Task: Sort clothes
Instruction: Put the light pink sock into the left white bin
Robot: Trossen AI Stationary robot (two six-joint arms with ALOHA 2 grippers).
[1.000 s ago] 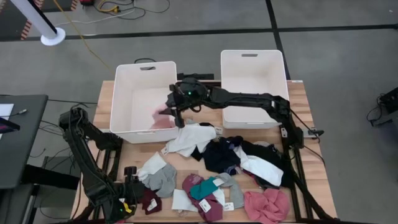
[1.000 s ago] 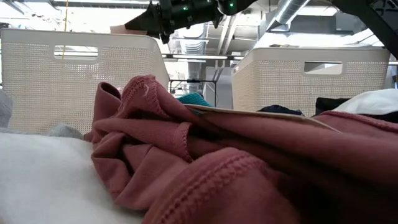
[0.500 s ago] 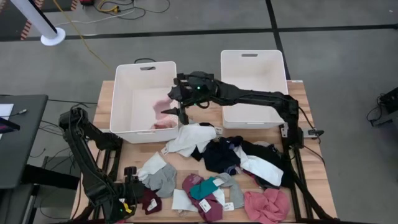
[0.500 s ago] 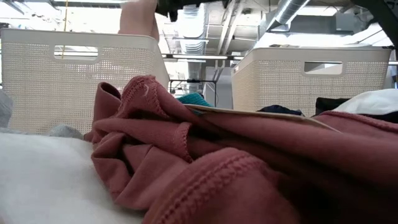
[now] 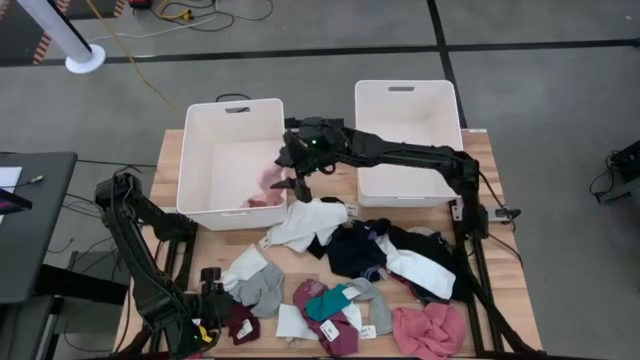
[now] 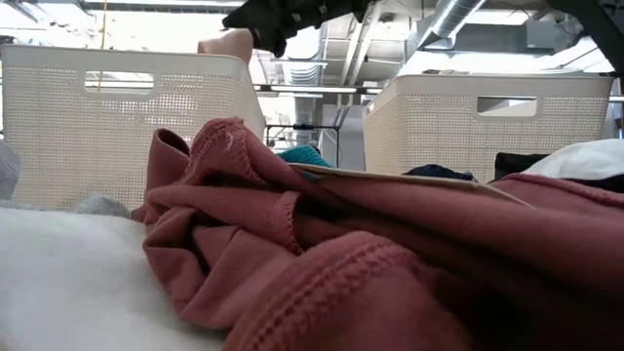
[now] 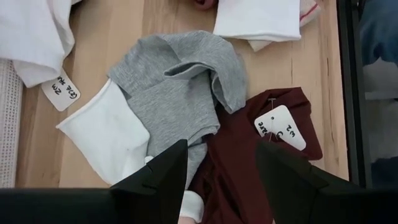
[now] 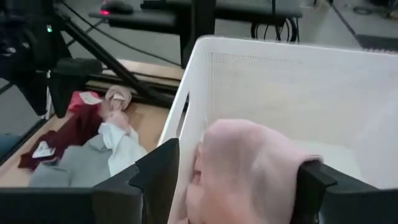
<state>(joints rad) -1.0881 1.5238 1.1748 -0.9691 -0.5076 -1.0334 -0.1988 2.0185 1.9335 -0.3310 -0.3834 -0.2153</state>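
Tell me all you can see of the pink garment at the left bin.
The pink garment is a pale, soft, bunched piece of fabric, with no tag showing. It sits in the left bin, at its right wall, with a flatter pink part on the bin floor. The right gripper stands just above it with jaws open, the cloth bulging between the fingers; whether they touch it I cannot tell.

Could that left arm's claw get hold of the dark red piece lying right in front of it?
Probably yes. The left claw hangs open directly over the dark red garment with its paper tag. Only the grey garment lies partly across its edge.
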